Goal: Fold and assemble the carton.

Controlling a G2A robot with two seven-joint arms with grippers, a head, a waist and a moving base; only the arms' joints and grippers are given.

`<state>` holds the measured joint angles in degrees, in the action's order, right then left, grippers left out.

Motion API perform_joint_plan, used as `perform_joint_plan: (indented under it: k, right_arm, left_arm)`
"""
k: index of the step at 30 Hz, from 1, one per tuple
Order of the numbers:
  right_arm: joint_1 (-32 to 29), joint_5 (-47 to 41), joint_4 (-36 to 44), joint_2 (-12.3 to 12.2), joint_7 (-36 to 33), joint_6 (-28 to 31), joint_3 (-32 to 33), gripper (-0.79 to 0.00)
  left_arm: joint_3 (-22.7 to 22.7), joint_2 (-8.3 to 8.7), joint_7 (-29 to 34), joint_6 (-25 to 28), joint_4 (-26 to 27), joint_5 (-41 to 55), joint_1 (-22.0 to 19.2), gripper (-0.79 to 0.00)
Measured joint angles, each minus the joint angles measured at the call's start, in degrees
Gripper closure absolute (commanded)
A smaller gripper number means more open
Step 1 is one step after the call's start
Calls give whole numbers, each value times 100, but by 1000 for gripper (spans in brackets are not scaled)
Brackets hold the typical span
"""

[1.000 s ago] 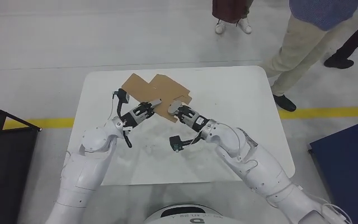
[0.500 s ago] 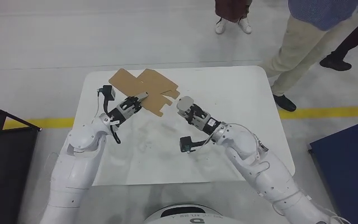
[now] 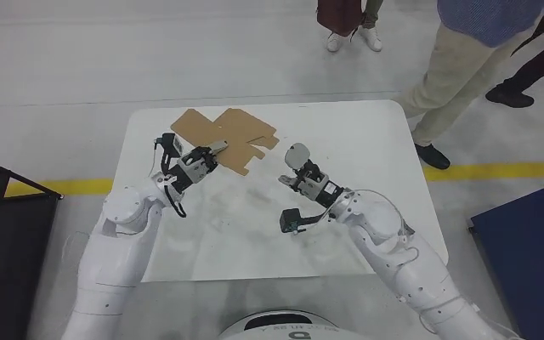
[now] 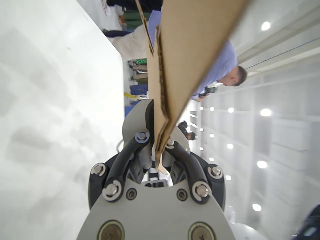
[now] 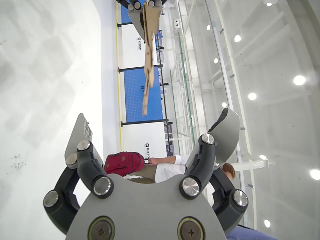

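left gripper (image 3: 211,150) pinches carton (image 3: 238,132) corner | right gripper (image 3: 293,160) spread, empty, near carton | advice: clamp the flap nearest right gripper squarely before folding

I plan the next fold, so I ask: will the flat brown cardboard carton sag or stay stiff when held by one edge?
Probably fairly stiff: the flat brown cardboard carton juts out from the left gripper, jaws shut on one edge, without much visible drooping. Likely light, since one grip carries it. Its notched flaps may hinge if pushed.
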<state>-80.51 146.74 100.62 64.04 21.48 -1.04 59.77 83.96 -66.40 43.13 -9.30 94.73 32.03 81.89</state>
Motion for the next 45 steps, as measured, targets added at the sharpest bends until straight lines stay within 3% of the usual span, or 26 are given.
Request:
perform_joint_plan:
  k: [6,10,12,20,22,24,26,29,36,40,45]
  right_arm:
    - [-137,-724,-70,-12,401,-270,241,-785]
    - [-240,-1129,-138,-23,644,-318,387,-785]
    - [-267,-1310,-158,-25,704,-279,423,-785]
    - [-264,-1305,-156,-25,701,-277,421,-785]
    - [-264,-1305,-156,-24,701,-277,421,-785]
    - [-264,-1305,-156,-24,701,-277,421,-785]
    - [-264,-1305,-156,-24,701,-277,421,-785]
    - [-264,-1305,-156,-24,701,-277,421,-785]
    - [-264,-1305,-156,-24,701,-277,421,-785]
    - [-264,-1305,-156,-24,701,-277,421,-785]
    - [-264,-1305,-156,-24,701,-277,421,-785]
  left_arm:
    - [231,-10,506,-2009,-418,2213,-283,0]
    - [322,4,477,-3367,-654,3282,-503,0]
    - [331,6,452,-3578,-658,3347,-521,0]
    - [324,3,462,-3402,-656,3317,-510,0]
    - [241,-39,621,-3651,-804,3564,-478,0]
    - [115,-87,576,-4347,-1022,4381,-562,0]
    - [-157,-87,253,-4802,-1089,5501,-614,0]
    - [-747,40,-267,-4886,-1007,7547,-694,0]
    - [-1776,668,-2291,-4869,-150,11502,-914,0]
    - [-1991,963,-3462,-4870,73,13057,-1025,0]
    - [-1894,1197,-4546,-4870,155,14174,-1087,0]
